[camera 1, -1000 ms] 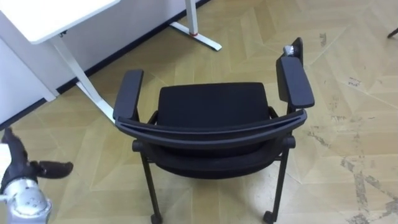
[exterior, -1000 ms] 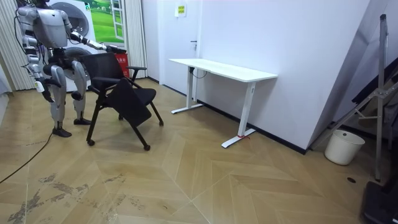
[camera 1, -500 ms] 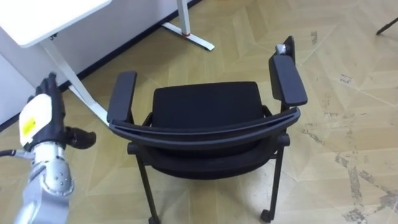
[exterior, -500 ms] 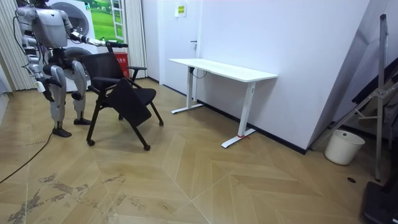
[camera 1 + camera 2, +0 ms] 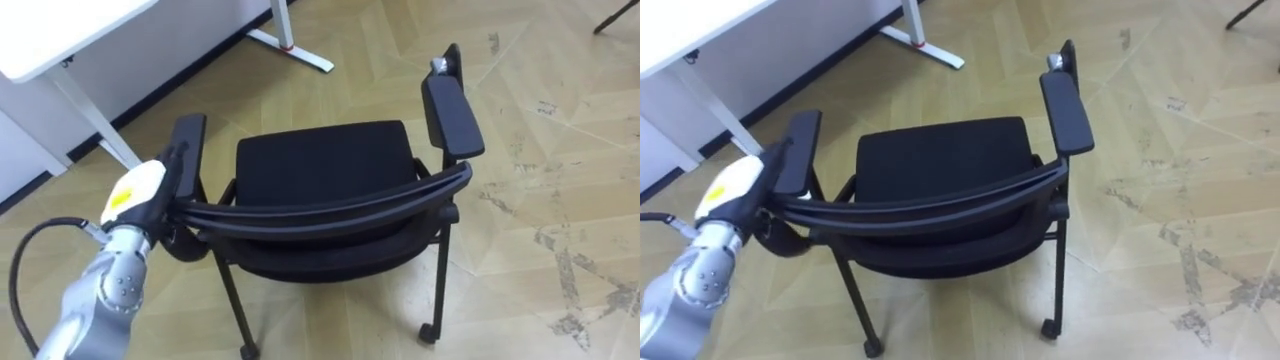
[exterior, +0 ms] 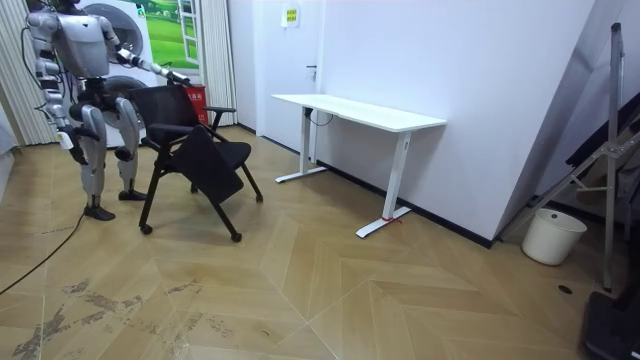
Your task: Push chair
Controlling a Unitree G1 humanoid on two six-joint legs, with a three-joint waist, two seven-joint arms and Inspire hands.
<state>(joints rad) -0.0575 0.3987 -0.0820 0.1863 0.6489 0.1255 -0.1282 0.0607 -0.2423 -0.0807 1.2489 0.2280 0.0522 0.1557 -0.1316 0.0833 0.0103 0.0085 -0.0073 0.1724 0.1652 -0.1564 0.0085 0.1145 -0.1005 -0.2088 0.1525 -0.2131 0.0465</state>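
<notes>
Now, in the left eye view, the left hand (image 5: 135, 192) has risen from the lower left to the rear left corner of the chair (image 5: 325, 165). It seems to touch there, though I cannot tell whether it grips or only presses. The right eye view agrees. In the room view the robot stands behind the chair, which sits where it was, well apart from the desk (image 6: 360, 110). The right hand (image 6: 72, 142) hangs idle. Contact looks made; the push has not begun.
</notes>
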